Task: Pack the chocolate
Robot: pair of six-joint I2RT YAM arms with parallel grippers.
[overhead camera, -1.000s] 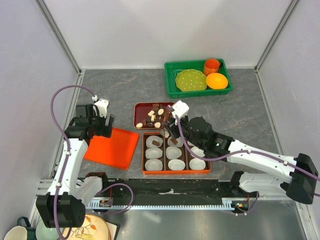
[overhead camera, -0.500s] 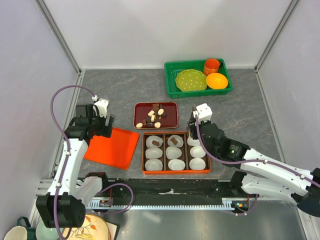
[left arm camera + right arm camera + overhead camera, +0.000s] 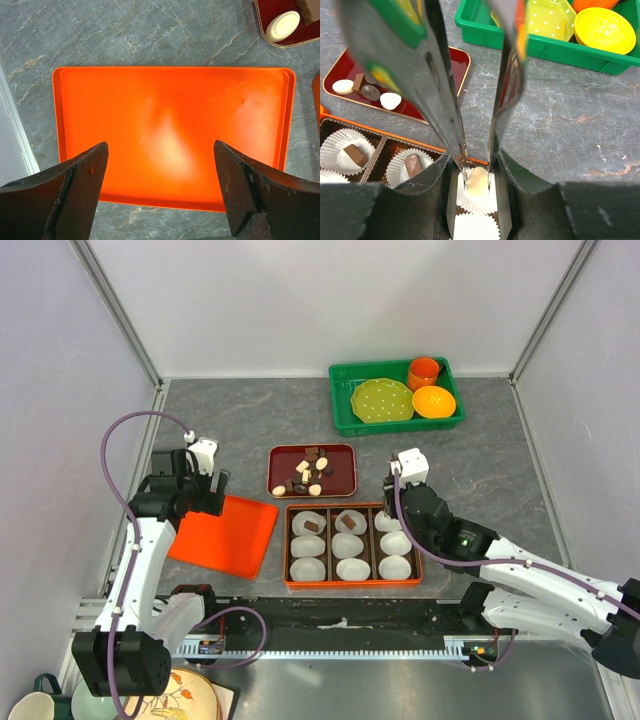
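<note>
An orange box (image 3: 352,583) holds white paper cups. Brown chocolate pieces lie in its far-left cup (image 3: 312,526) and far-middle cup (image 3: 349,521). Several more chocolates (image 3: 305,474) lie on a dark red tray (image 3: 343,472). My right gripper (image 3: 391,504) is shut on metal tongs (image 3: 440,90), and it also shows in the right wrist view (image 3: 476,161). A cream-white oval chocolate (image 3: 477,181) sits between the tong tips, in the far-right paper cup (image 3: 475,201). I cannot tell whether the tips still pinch it. My left gripper (image 3: 160,150) is open and empty above an orange lid (image 3: 170,115).
A green bin (image 3: 343,400) at the back right holds a green plate (image 3: 381,399), an orange cup (image 3: 424,371) and a yellow bowl (image 3: 433,401). The orange lid (image 3: 224,533) lies left of the box. Grey walls stand close on both sides.
My right arm has swung from over the dark red tray to the box's right column, carrying the tongs. It now stands over the far-right cup. My left arm has not moved.
</note>
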